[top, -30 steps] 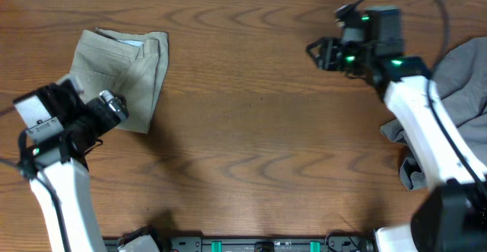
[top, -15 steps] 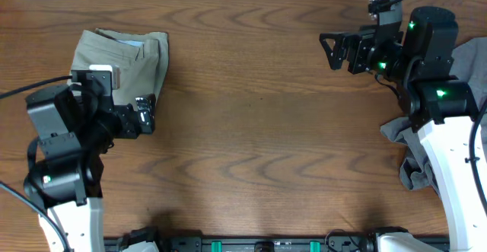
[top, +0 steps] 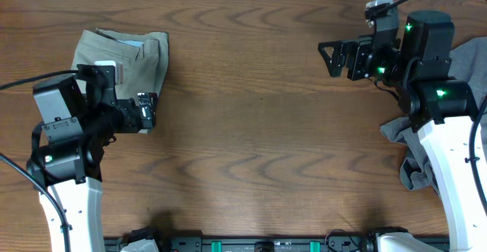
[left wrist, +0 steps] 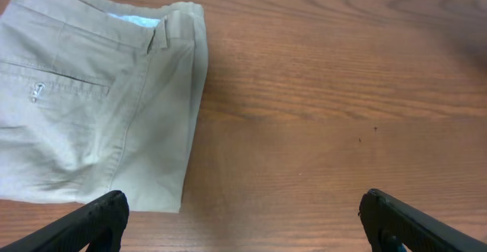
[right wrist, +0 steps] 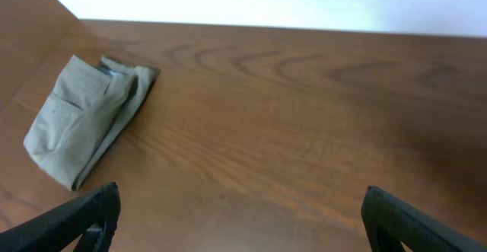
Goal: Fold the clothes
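1. My left gripper (top: 150, 112) stands with its jaws spread wide and nothing between them; in the left wrist view only bare wood shows between its two black fingers (left wrist: 95, 223).
2. The folded khaki shorts (top: 133, 58) lie flat at the far left of the wooden table (top: 251, 130), waistband and pale lining at the far edge; they sit ahead and to the left of my left gripper, their near corner just beside my left finger; I cannot tell whether that finger touches the cloth.
3. My right gripper (top: 329, 60) is likewise spread wide and empty, held over the far right part of the table and pointing left; the shorts are well apart from it, small at the left of the right wrist view.
4. The crumpled grey garment (top: 468, 65) lies at the table's right edge, behind my right gripper and partly hidden under my right arm.
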You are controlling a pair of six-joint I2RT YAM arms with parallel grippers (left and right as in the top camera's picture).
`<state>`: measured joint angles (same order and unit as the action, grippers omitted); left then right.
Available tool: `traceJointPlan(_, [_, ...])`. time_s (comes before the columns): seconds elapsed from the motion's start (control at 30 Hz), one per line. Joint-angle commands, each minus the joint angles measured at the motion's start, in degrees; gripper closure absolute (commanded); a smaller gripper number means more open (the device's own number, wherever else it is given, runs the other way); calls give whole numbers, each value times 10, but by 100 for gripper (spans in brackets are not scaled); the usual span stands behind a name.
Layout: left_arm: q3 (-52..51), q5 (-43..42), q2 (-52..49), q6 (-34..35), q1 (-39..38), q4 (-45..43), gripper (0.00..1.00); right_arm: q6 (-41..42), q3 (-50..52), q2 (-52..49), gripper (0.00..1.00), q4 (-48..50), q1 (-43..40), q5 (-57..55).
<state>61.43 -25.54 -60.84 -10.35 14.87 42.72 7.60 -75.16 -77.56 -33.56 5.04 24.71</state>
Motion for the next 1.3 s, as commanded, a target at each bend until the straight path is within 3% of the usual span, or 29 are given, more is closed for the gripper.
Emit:
traceJointPlan(0.0, [-2, -8, -5, 1, -2, 1, 2, -6, -2, 7, 1, -5, -3, 12])
traceJointPlan(0.13, [-2, -8, -8, 1, -2, 1, 2, -11, -2, 47, 1, 3, -9, -27])
traceJointPlan(0.27, [-2, -8, -9, 1, -2, 1, 2, -21, 9, 110, 1, 1, -9, -167])
traceJointPlan(0.47, [-2, -8, -9, 1, -2, 1, 2, -21, 137, 248, 1, 15, -9, -313])
traceJointPlan(0.9, [-2, -8, -9, 1, -2, 1, 2, -19, 574, 578, 1, 214, -31, -246])
traceJointPlan(1.27, [-2, -8, -9, 1, -2, 1, 2, -2, 722, 772, 1, 238, -16, -245])
